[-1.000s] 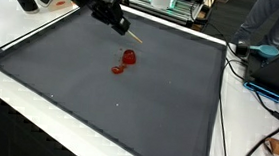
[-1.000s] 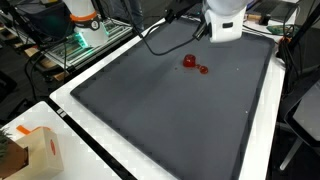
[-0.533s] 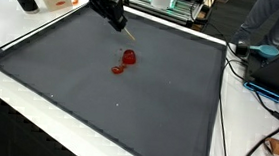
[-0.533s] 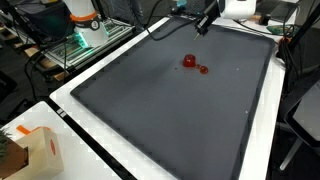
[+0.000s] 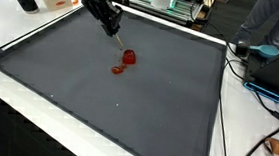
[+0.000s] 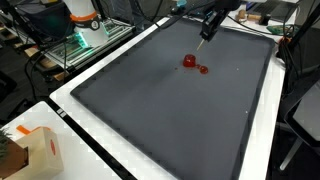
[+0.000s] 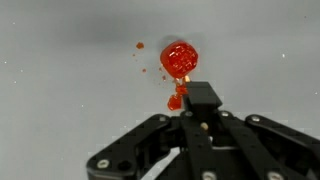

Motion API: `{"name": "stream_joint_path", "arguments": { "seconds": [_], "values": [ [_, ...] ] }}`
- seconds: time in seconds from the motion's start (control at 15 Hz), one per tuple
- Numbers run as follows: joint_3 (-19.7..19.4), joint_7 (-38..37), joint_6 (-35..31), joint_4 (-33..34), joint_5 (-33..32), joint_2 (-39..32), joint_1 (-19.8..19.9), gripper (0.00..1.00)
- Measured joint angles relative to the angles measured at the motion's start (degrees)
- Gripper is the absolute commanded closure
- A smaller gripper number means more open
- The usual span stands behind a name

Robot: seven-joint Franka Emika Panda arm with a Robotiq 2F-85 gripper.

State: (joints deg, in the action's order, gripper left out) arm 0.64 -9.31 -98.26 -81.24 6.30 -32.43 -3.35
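Note:
A glossy red lump (image 5: 129,56) (image 6: 189,61) sits on the dark grey mat (image 5: 146,119) (image 6: 160,120), with a flat red smear (image 5: 118,69) (image 6: 204,69) beside it. In both exterior views my gripper (image 5: 111,24) (image 6: 210,23) hangs just above and beyond the lump, shut on a thin pale stick (image 5: 119,41) (image 6: 202,36) that slants down towards it. In the wrist view the gripper (image 7: 200,95) has its fingers pressed together, the stick's pale end showing between them. There the red lump (image 7: 179,59) lies straight ahead, and the smear (image 7: 175,100) is partly hidden by the fingers.
A white table border surrounds the mat. Cables (image 5: 242,71) and a blue object (image 5: 258,49) lie by a seated person (image 5: 276,24). A cardboard box (image 6: 28,152) stands at a table corner. A second robot base (image 6: 84,16) and shelving stand behind the mat.
The arm has swung back and the gripper has turned, so the stick now slants more steeply down towards the red lump. The lump and smear have not moved.

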Motion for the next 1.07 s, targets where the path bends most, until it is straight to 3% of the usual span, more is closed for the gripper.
{"name": "stream_joint_path", "arguments": {
  "seconds": [0.07, 0.13, 0.53, 0.6, 1.07],
  "values": [
    [-0.04, -0.74, -1.12, -0.08, -1.30, 0.00, -0.50, 0.97],
    [-0.04, -0.88, -2.00, -0.16, -2.20, 0.00, -0.86, 0.87],
    [0.03, -0.89, -2.17, 0.01, -2.35, -0.06, -0.93, 0.87],
    [0.03, -0.89, -2.17, 0.01, -2.35, -0.06, -0.93, 0.97],
    [-0.17, -4.44, -4.16, -0.03, -5.15, -0.04, -2.42, 0.97]
  ]
}}
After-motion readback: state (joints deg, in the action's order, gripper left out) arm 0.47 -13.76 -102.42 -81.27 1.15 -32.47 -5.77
